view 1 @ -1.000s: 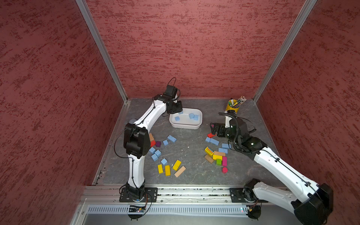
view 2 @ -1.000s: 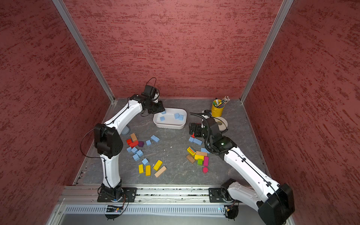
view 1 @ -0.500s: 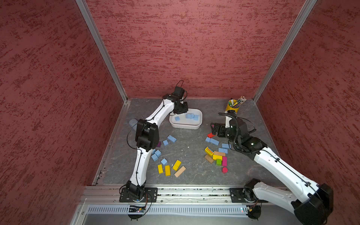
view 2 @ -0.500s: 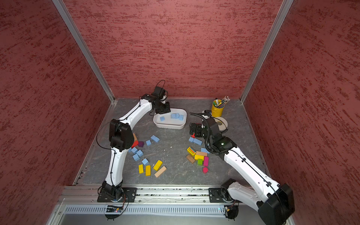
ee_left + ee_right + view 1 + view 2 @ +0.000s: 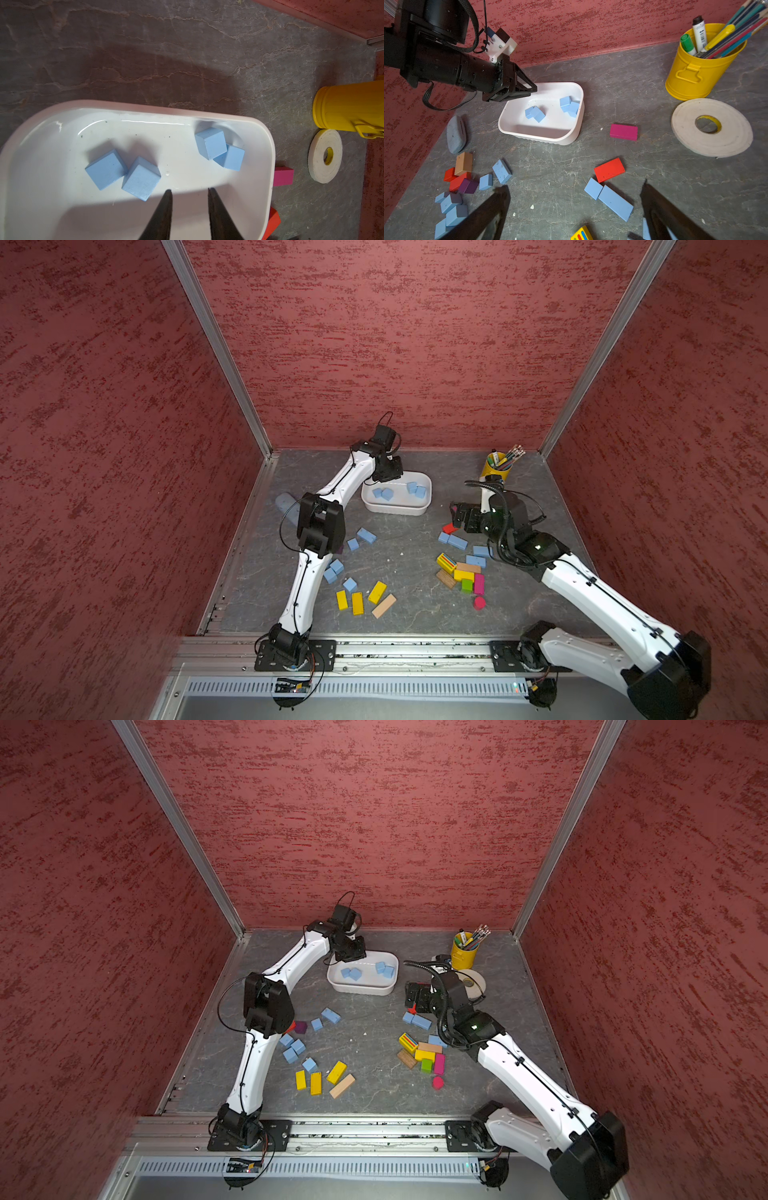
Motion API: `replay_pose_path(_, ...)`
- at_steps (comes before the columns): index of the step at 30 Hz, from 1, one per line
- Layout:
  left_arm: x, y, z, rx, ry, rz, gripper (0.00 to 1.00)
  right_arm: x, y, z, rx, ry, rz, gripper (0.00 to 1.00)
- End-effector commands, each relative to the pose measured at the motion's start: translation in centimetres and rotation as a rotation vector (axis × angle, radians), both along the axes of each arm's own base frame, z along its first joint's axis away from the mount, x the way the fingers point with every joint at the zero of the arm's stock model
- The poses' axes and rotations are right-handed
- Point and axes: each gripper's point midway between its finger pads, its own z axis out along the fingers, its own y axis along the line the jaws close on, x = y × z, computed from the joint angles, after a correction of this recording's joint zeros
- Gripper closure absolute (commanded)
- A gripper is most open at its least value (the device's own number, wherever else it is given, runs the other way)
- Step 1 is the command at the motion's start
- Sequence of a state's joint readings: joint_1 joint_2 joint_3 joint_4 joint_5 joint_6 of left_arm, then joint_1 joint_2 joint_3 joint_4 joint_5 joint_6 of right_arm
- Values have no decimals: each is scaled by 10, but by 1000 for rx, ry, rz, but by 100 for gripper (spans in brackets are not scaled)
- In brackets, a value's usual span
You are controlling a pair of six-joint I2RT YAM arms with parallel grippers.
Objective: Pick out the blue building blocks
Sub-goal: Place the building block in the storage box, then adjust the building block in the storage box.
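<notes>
Tub: the white tub (image 5: 395, 509) holds four blue blocks (image 5: 141, 178), in two pairs that touch.
Can: the yellow can (image 5: 493, 469) holds pens (image 5: 716, 41). A tape roll (image 5: 726, 135) lies beside it.
Table: more blue blocks lie on the table (image 5: 399, 556) near each arm, mixed with other colours.
Left: the left gripper (image 5: 189, 189) is over one end of the tub, fingers a little apart, holding nothing.
Right: the right gripper (image 5: 574, 185) is over the table, fingers wide apart, empty.
Change: the left arm has swung closer to the tub. The right arm has not moved.

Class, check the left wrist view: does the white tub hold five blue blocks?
No, the tub holds only four blue blocks, lying in two pairs.
</notes>
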State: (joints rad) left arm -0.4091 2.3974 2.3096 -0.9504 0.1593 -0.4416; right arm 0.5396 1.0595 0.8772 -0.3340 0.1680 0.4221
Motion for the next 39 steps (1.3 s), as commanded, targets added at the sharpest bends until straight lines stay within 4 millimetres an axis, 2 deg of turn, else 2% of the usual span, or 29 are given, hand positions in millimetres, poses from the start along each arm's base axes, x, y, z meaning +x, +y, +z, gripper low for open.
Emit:
replay_pose_path(1,-5,-1,18,-9,-24,-15,63,2,-6,-5,-24,0,-22,1)
replay_pose_path(3,-10,0,24,-10,-34,-23,56,2,-4,-5,-25,2,-17,1)
replay_pose_path(7,-23,5,24,6,-29,-44,49,3,-3,-6,-27,4,-15,1)
replay_pose_path(16,-38,16,-7,180,15,-106,46,3,-2,-7,-25,3,-10,1)
replay_pose_path(29,-30,19,-45,325,45,-185,45,3,-3,-8,-27,6,-14,1)
replay_pose_path(39,-26,23,-58,390,42,-198,44,3,-3,-11,-28,15,-12,1)
